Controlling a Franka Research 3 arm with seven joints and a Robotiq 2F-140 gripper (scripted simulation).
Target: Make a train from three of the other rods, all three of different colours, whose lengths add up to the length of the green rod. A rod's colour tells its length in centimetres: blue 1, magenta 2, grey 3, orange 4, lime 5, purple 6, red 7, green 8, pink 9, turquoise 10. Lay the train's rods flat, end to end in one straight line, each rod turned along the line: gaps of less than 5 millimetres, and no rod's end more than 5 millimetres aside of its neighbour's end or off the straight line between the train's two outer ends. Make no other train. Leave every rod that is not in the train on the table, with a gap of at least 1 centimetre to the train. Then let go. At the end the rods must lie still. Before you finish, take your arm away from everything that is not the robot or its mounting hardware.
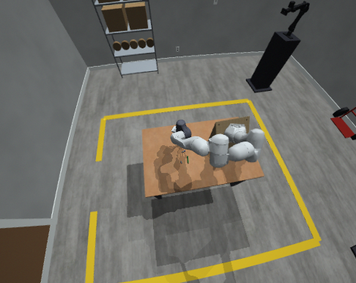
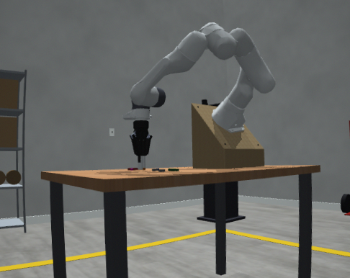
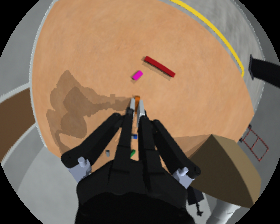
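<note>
My gripper [image 3: 136, 104] points straight down at the table, its fingertips close together. A short orange rod [image 3: 136, 102] shows between the tips, so the gripper is shut on it. In the exterior view the gripper [image 2: 141, 160] stands just above the table top. A red rod [image 3: 159, 66] and a small magenta rod [image 3: 138, 75] lie on the table beyond the fingertips. The green rod [image 1: 187, 159] lies flat near the arm's shadow; it also shows in the exterior view [image 2: 173, 168]. Bits of blue and green show between the fingers, mostly hidden.
A wooden wedge-shaped mount [image 2: 224, 142] carries the arm's base at the table's back right. Small dark rods [image 2: 158, 169] lie between the magenta rod [image 2: 132, 168] and the green one. The table's left edge [image 2: 44, 175] is well away from the rods.
</note>
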